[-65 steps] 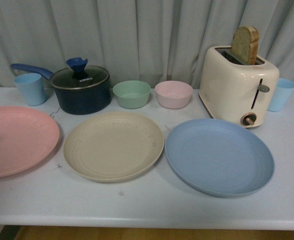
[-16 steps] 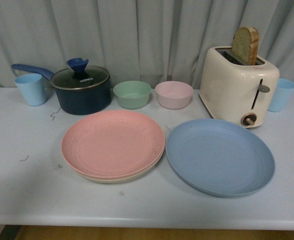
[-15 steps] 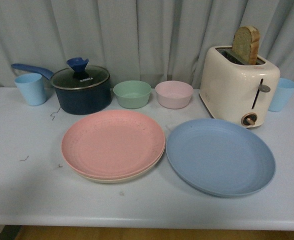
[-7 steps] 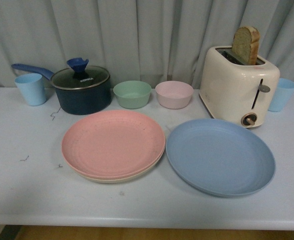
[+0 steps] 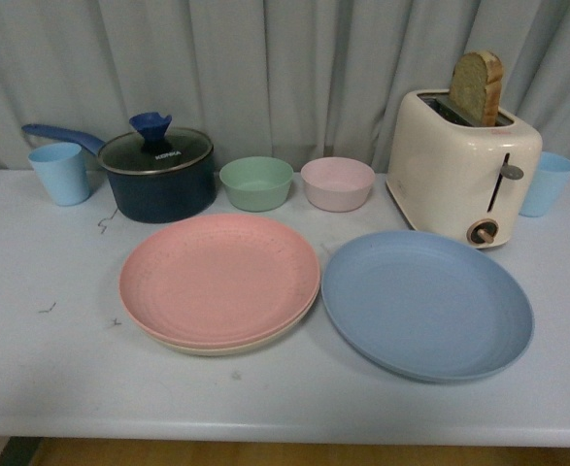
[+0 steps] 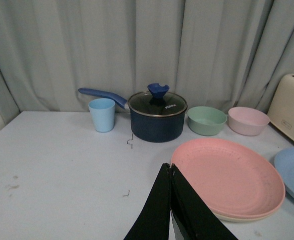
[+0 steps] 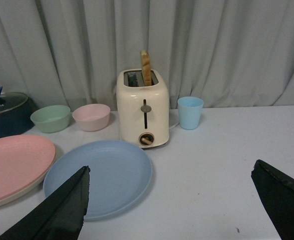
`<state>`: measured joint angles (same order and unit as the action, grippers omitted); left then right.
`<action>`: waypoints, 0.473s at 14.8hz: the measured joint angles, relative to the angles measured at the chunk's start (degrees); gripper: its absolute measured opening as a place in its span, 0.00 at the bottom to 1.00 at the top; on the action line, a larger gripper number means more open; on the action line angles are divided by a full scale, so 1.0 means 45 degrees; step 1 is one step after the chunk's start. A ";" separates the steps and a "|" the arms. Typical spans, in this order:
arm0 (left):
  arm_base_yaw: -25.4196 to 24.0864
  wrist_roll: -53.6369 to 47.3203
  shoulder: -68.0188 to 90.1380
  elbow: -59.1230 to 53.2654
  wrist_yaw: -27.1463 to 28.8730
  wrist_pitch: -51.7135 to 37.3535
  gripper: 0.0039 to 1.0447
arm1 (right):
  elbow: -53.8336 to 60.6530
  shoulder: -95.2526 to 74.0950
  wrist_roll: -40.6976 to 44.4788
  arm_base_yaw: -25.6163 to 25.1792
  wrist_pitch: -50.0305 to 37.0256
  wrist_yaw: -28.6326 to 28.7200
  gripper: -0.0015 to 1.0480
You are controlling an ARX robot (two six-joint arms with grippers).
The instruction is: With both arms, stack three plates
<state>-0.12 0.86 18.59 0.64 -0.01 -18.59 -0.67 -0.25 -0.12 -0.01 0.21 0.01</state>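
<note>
Nearest the robot, the left tool (image 6: 171, 170) hangs over the bench (image 6: 61, 180) with its two fingers pressed together and nothing between them. The right tool (image 7: 171, 172) is spread wide and empty, facing the blue plate (image 7: 99, 175). That plate lies flat and alone on the right of the bench. To its left the pink plate (image 5: 218, 279) sits on the beige plate (image 5: 221, 349), so one lift is likely left.

The blue plate looks light, stiff and matte, so not very slippery. It is shallow and lies flush, though, which leaves little room for a finger to get under. I judge its near right rim the best place to pinch, one finger above and one slid beneath, away from the toaster (image 5: 462, 160) just behind its far edge. Held by one edge it will probably tip, so it wants a level carry.

The front view shows neither arm but gives all the plates whole, with the blue rim just beside the pink one; whether they touch I cannot tell. Only the wrist views show the tools. The left wrist view shows the beige rim peeping out under the pink, and the right wrist view shows the blue cup (image 7: 190, 112) to the right of the toaster
</note>
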 joint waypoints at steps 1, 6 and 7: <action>0.0000 0.0000 -0.0335 0.0000 0.0005 0.0316 0.01 | 0.0000 0.0000 0.0000 0.0000 0.0000 0.0000 0.94; -0.0005 0.0000 -0.1593 0.0000 0.0005 0.1598 0.01 | 0.0000 0.0000 0.0000 0.0000 0.0000 0.0000 0.94; 0.0000 0.0000 -0.1792 0.0000 0.0000 0.1792 0.01 | 0.0000 0.0000 0.0000 0.0000 0.0000 0.0000 0.94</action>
<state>-0.12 0.86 10.52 0.64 -0.01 -10.52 -0.67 -0.25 -0.12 -0.01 0.21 0.01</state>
